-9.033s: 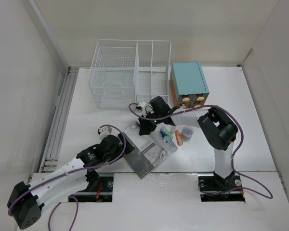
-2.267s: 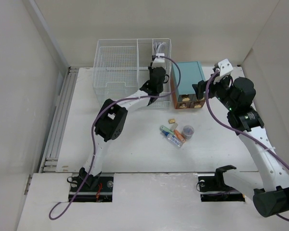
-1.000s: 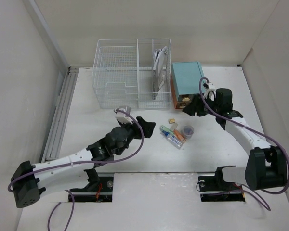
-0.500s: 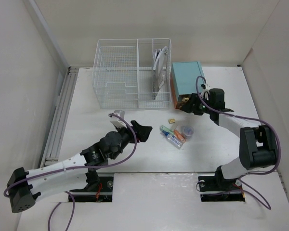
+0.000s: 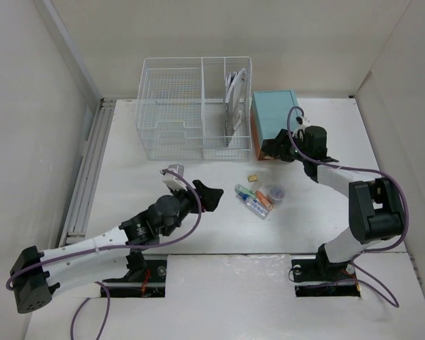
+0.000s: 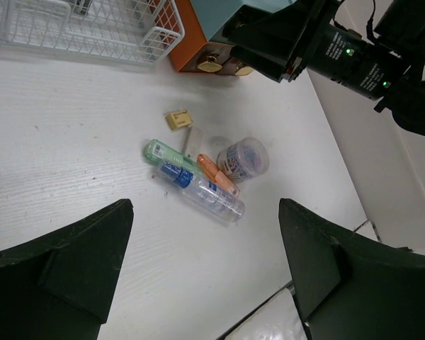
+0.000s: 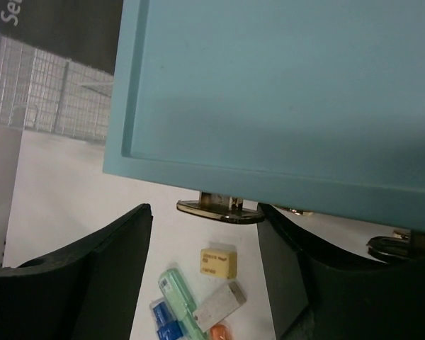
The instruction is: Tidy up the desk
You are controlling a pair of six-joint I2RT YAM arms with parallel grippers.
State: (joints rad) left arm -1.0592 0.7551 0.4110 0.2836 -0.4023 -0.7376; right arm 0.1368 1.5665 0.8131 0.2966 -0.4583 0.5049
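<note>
Your desk (image 5: 127, 163) lies flat between the white walls, with the white wire basket (image 5: 170, 106) at the back and some flat packets (image 5: 234, 95) standing in its right-hand compartment. Your left gripper (image 5: 211, 194) hangs above the tabletop with its fingers spread wide and nothing between them, aimed at the loose clutter just to its right. That clutter includes a green tube (image 6: 168, 152), a clear bottle (image 6: 202, 193) with a blue label, an orange piece (image 6: 214, 173), a small round container (image 6: 242, 157) and a yellow block (image 6: 178, 119), all close together on bare desk. Further right stands the teal drawer box (image 5: 273, 113), and your right gripper (image 7: 204, 212) is at its front with the jaws apart on either side of a brass handle (image 7: 219, 207), not closed on it. The step in hand looks like opening a drawer to take the small items. Next you would close the right fingers squarely on that handle and pull straight out, while keeping the left arm clear until the drawer is open.
</note>
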